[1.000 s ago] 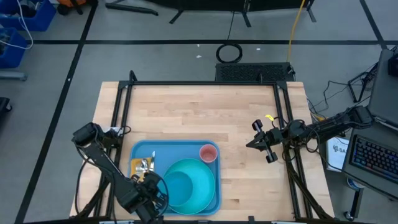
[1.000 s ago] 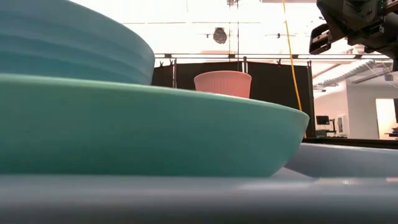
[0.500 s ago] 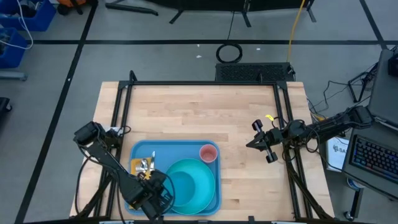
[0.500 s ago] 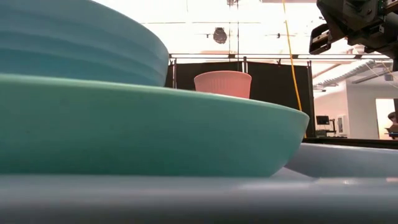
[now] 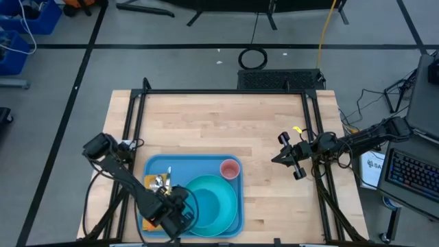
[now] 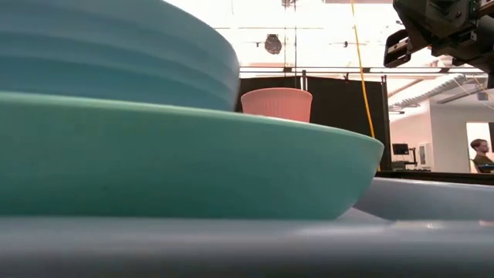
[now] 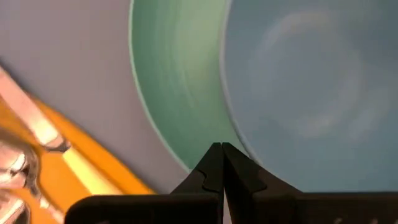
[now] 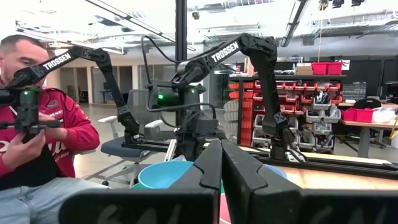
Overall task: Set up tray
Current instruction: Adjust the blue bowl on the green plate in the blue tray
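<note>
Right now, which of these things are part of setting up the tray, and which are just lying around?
Part of the job:
- blue tray
- turquoise plate on the tray
- blue bowl on the plate
- pink cup in a tray corner
- orange napkin with cutlery on it
- left gripper, shut, at the bowl

Just about:
- right gripper, shut, waiting aside
- keyboard
- cable coil

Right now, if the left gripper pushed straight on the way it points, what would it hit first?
Probably the blue bowl sitting in the turquoise plate on the tray. The shut left gripper points at their rims from above; depth is unclear, so either could come first.
</note>
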`<state>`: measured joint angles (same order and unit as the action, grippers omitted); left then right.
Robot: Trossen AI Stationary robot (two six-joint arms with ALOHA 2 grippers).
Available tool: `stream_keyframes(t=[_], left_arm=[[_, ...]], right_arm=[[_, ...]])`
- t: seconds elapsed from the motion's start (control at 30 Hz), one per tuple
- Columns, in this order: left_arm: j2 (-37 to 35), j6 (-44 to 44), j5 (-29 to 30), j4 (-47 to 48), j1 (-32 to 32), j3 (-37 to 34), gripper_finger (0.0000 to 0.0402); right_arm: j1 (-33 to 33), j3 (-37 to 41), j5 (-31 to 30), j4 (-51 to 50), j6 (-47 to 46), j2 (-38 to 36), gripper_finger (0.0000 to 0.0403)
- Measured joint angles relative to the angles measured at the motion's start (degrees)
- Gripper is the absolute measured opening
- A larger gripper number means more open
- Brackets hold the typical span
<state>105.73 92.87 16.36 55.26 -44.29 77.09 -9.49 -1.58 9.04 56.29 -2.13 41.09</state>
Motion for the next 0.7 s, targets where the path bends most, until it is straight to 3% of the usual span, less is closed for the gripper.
stream_keyframes(t=[0.33, 0.7], left_arm=[[0.0, -4.7, -2.9, -4.9, 2.6, -2.4, 0.0], [0.0, -8.0, -1.4, -6.3, 2.5, -2.4, 0.0]], right_arm=[[0.0, 0.0, 0.0, 0.0, 0.0, 0.0, 0.0], [0.0, 0.0, 0.0, 0.0, 0.0, 0.0, 0.0]])
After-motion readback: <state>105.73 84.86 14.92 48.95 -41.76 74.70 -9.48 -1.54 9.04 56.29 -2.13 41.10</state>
